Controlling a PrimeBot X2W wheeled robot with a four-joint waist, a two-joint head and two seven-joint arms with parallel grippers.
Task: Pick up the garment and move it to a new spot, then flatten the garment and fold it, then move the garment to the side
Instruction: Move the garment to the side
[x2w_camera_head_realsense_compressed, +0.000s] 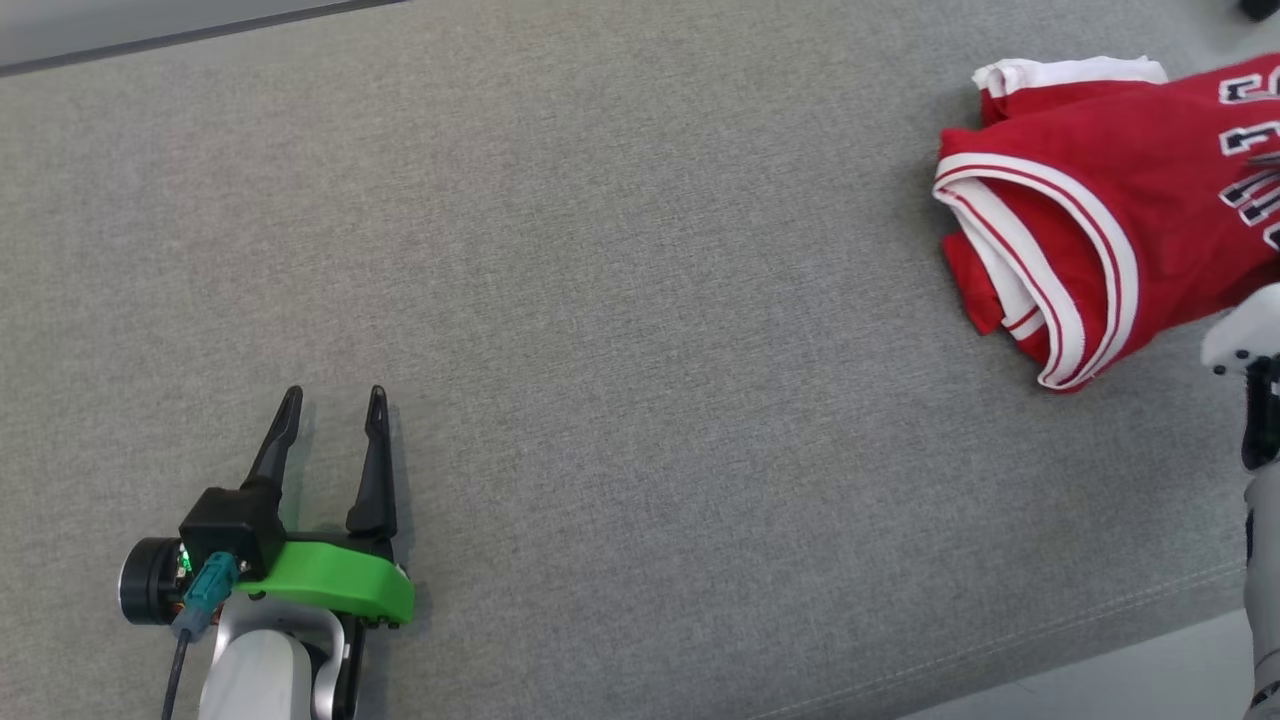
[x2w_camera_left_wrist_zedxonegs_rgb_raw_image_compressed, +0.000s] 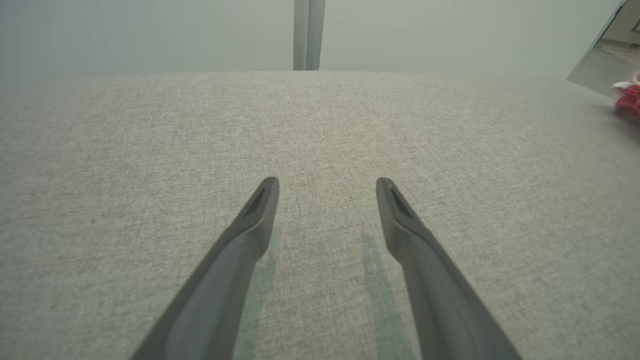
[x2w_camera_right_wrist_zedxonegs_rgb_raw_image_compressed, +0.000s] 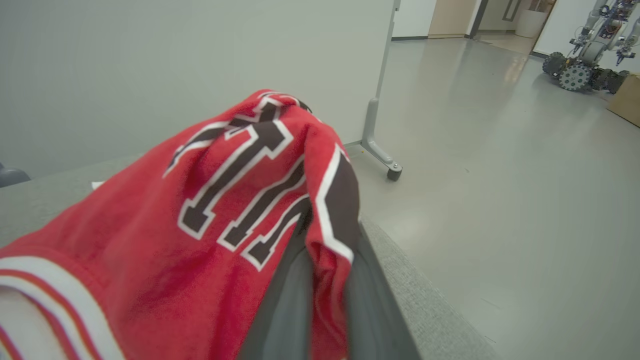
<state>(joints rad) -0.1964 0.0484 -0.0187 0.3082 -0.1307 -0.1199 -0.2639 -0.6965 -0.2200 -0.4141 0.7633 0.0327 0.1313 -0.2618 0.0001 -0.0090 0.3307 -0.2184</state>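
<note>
The garment (x2w_camera_head_realsense_compressed: 1090, 200) is a red jersey with white trim and dark lettering, bunched at the right end of the grey cushioned surface (x2w_camera_head_realsense_compressed: 640, 300). In the right wrist view the garment (x2w_camera_right_wrist_zedxonegs_rgb_raw_image_compressed: 200, 225) drapes over my right gripper (x2w_camera_right_wrist_zedxonegs_rgb_raw_image_compressed: 325, 260), and a fold of it is pinched between the grey fingers (x2w_camera_right_wrist_zedxonegs_rgb_raw_image_compressed: 285, 310), which are shut on it. My left gripper (x2w_camera_head_realsense_compressed: 335, 395) rests low on the surface at the lower left, far from the jersey. Its fingers stand open with nothing between them in the left wrist view (x2w_camera_left_wrist_zedxonegs_rgb_raw_image_compressed: 327, 182), where the garment (x2w_camera_left_wrist_zedxonegs_rgb_raw_image_compressed: 627, 100) is a small red patch at the right edge.
My right arm's pale wrist (x2w_camera_head_realsense_compressed: 1245, 340) shows at the right edge. The surface's front edge (x2w_camera_head_realsense_compressed: 1100, 650) runs along the lower right, with floor beyond. A partition's caster foot (x2w_camera_right_wrist_zedxonegs_rgb_raw_image_compressed: 380, 155), another robot (x2w_camera_right_wrist_zedxonegs_rgb_raw_image_compressed: 580, 65) and a cardboard box (x2w_camera_right_wrist_zedxonegs_rgb_raw_image_compressed: 625, 105) stand on the floor.
</note>
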